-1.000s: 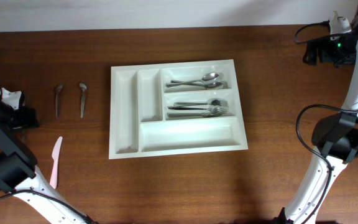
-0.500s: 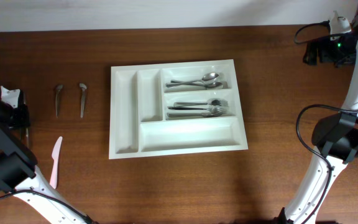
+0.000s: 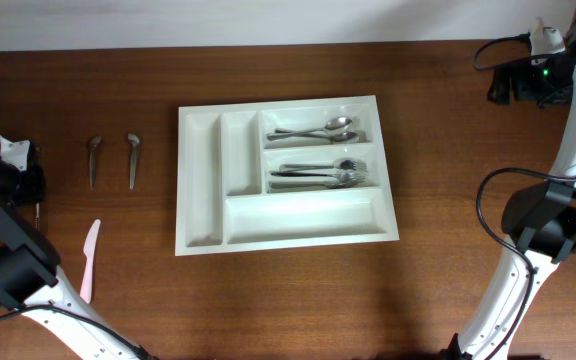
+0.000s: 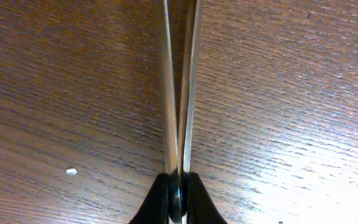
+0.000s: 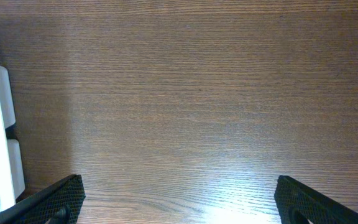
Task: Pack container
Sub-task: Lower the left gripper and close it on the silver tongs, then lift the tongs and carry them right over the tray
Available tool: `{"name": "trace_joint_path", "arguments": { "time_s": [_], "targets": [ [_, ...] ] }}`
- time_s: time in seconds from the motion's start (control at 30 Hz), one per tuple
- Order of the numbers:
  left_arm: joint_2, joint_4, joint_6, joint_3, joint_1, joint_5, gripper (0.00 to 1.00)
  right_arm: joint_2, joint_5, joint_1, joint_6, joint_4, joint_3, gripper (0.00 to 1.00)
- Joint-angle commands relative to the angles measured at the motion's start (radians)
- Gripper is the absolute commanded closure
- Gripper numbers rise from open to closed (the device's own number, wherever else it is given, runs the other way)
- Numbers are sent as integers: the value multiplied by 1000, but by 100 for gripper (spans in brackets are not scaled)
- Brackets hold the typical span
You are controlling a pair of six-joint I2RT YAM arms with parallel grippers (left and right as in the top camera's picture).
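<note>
We have the left gripper (image 4: 179, 184) clamped on metal cutlery (image 4: 166, 93) at the left edge of the table (image 3: 448, 300). The tray (image 3: 200, 180) lies rightward, mid-table. The right gripper (image 5: 179, 199) stands apart, empty.

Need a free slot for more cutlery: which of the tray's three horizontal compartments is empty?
The bottom compartment, the longest one, along the lower edge of the tray. The top one holds spoons, the middle one forks.
</note>
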Motion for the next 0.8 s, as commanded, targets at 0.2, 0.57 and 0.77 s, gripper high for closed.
{"name": "trace_joint_path", "arguments": {
  "time_s": [0.2, 0.57, 0.77],
  "targets": [
    [7, -108, -44, 154, -74, 30, 98, -14, 2, -5, 1, 3, -5, 1],
    [7, -432, 106, 464, -259, 107, 98, -14, 2, -5, 1, 3, -5, 1],
    [7, -645, 220, 595, -397, 200, 98, -14, 2, -5, 1, 3, -5, 1]
  ]
}}
